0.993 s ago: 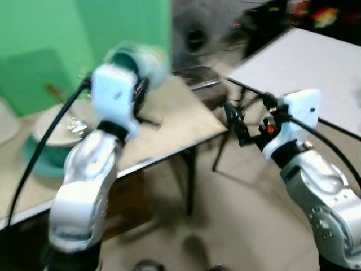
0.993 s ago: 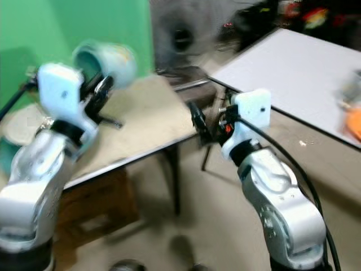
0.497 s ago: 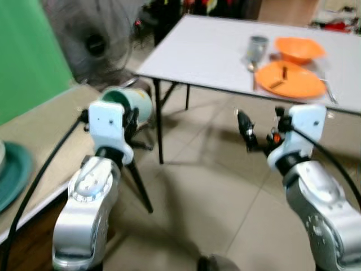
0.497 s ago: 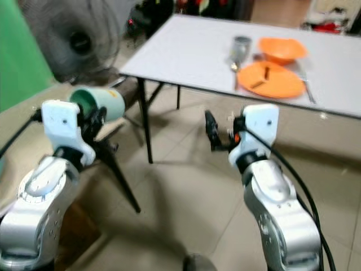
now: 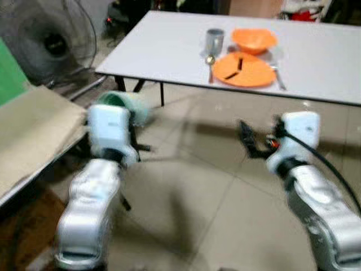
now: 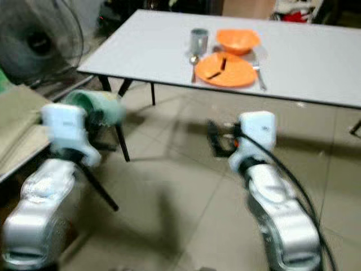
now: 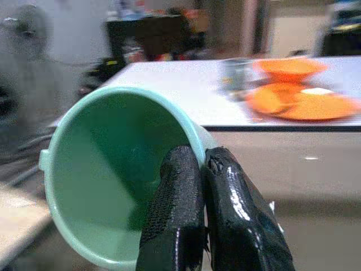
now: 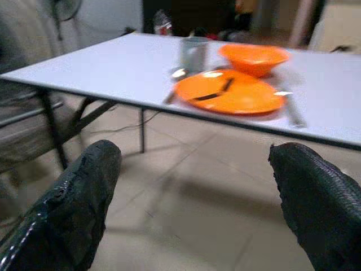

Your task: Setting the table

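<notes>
The left tool [image 7: 203,226] is shown clamped on the rim of a mint-green cup [image 7: 113,169]: the two black fingers [image 7: 175,214] are pressed together with the cup wall between them, one inside and one outside. The cup is held on its side, raised before the robot's left arm over the tiled floor [image 5: 192,186], its mouth toward the wrist camera. In the head views the cup [image 5: 125,105] appears blurred just above the white wrist housing.

The right tool [image 8: 192,192] is held with its fingers well apart and nothing between them; it hovers over the floor, pointed toward the white desk [image 5: 169,45].

On the white desk, near its front edge, an orange plate [image 5: 245,61] is laid, with a dark item on it, possibly a utensil, too small to identify. An orange bowl [image 5: 254,39] stands just behind the plate, and a grey metal cup [image 5: 214,40] stands beside the bowl, on the robot's left of it. A spoon [image 5: 210,61] lies just left of the plate, and another piece of cutlery [image 5: 278,74] lies just right of it.

To the robot's left, a beige desk [image 5: 34,130] is seen, with a standing fan [image 5: 48,42] beyond it.
</notes>
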Available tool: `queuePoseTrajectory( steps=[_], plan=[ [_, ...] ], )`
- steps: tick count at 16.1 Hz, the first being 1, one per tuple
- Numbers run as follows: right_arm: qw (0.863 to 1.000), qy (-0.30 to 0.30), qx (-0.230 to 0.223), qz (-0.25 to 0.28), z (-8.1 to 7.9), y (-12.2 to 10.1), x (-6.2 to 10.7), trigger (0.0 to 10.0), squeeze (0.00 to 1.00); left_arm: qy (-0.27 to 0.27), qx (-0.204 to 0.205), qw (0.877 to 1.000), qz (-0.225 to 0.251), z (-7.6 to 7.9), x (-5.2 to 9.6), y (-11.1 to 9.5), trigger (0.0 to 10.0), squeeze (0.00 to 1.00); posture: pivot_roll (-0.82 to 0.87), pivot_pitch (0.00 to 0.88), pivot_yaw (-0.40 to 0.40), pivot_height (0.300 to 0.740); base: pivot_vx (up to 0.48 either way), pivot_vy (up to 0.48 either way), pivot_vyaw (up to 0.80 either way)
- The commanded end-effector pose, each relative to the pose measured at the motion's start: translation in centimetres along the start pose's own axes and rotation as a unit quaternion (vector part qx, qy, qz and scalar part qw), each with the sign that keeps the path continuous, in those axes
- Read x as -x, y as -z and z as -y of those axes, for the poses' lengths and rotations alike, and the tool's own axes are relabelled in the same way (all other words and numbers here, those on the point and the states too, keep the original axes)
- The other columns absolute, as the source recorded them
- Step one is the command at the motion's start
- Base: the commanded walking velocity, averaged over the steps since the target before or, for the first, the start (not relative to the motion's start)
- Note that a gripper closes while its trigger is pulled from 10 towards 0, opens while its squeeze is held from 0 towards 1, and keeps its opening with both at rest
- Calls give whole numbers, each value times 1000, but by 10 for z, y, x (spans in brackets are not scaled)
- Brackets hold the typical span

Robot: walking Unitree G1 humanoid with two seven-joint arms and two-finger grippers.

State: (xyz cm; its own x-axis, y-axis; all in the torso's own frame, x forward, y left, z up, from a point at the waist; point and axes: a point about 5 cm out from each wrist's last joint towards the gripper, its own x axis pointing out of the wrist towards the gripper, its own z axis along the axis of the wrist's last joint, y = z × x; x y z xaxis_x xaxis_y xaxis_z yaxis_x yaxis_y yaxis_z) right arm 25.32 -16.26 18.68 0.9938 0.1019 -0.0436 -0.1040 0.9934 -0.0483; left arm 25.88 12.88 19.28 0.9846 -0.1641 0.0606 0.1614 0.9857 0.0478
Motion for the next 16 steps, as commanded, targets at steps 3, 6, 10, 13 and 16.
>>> queuePoseTrajectory(
  steps=[3,6,10,13,16],
  plan=[
    [1000,-8,-6,17,-5,-5,1,10000,0,-17,-6,1000,14,-10,1,-4,10000,0,-122,52,61,740,0,0,0],
    [1000,-13,-12,15,-5,-5,3,10000,0,23,-20,999,21,-5,2,-3,10000,0,-128,48,71,740,0,0,0],
    [1000,-10,-5,9,-5,-2,4,10000,0,36,-27,999,23,-3,2,-2,10000,0,-127,37,75,740,265,0,-591],
    [1000,-9,-1,9,-2,-3,4,10000,0,34,-25,999,26,-4,2,-2,10000,0,-125,34,66,740,316,0,-796],
    [1000,-15,4,13,-1,-5,1,10000,0,29,-25,999,26,-7,3,-1,10000,0,-122,35,62,740,352,0,-496]
  ],
)
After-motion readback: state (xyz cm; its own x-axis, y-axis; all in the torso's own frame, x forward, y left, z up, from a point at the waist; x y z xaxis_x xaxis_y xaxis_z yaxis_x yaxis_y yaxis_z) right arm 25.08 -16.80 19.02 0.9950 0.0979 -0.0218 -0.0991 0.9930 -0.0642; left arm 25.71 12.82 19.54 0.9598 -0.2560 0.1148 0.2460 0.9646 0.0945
